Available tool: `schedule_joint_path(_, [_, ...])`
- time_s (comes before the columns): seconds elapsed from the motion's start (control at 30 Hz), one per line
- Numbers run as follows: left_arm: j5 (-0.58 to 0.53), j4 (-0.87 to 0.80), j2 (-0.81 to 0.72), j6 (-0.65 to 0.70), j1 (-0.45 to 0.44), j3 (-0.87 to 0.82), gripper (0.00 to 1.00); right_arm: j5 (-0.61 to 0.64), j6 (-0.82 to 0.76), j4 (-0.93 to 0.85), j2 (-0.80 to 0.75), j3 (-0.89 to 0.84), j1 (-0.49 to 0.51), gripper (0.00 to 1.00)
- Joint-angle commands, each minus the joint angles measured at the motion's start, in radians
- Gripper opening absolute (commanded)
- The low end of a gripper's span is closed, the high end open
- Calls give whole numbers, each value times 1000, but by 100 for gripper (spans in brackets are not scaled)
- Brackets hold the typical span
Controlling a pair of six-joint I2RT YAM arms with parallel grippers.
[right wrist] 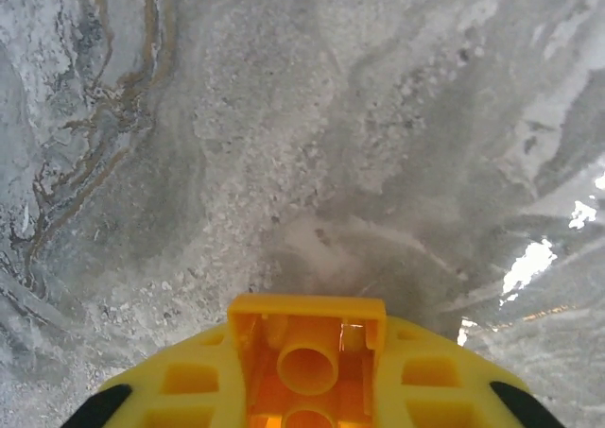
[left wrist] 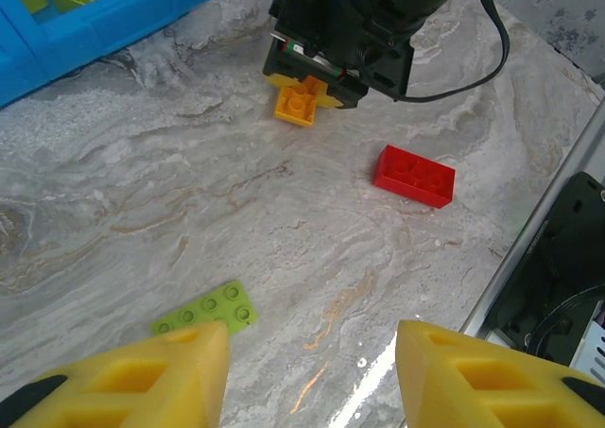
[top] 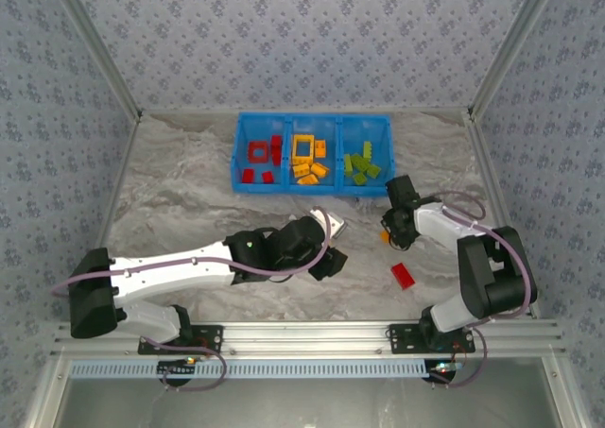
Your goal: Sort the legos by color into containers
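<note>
No legible text, labels, brands, numbers or signs anywhere.

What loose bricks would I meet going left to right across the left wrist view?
Lime green flat brick lying on the table → orange brick, pinched in the right claw → red brick lying on the table.

We see walls (top: 302, 31) papered in a grey-blue floral pattern along the top and sides, with metal posts (top: 95, 45) slanting in the upper corners. A grey marbled table (top: 180, 192) fills the middle, and an aluminium rail (top: 302, 333) crosses the bottom.
</note>
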Motion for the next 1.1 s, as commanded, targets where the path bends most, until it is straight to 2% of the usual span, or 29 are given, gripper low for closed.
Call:
schedule_joint_path(0.0, [-97,-12,-75,-30,-7,10,50,47,-46,-5,-27,32,51,17])
schedule_joint_path(0.1, [-217,-80,-156,-101,14,20,53,151,-186,-40,-47,160,186,16])
schedule_joint_path(0.2, [-232,-91,-256,-157,74,4,55,269,-337,-90,4,327,339,17])
schedule_joint_path(0.3, [-224,-119,-318,-199,154,11,56,314,-432,-150,121,509,402,17])
schedule_joint_path(0.4, [-160,-128,-343,-244,266,11,56,314,-511,-211,275,685,408,17])
schedule_joint_path(0.47, [-92,-100,-350,-275,350,-3,56,350,-579,-256,394,825,413,16])
schedule_joint_path(0.57, [-31,-52,-338,-295,425,-13,56,426,-629,-325,551,1029,418,16])
schedule_joint_path(0.67, [6,-16,-304,-292,457,-10,56,486,-695,-398,690,1219,408,16])
schedule_joint_path(0.83, [64,56,-248,-321,464,-42,56,513,-689,-580,915,1534,369,16])
schedule_joint_path(1.07, [99,110,-230,-345,462,-81,56,536,-718,-560,997,1599,349,17])
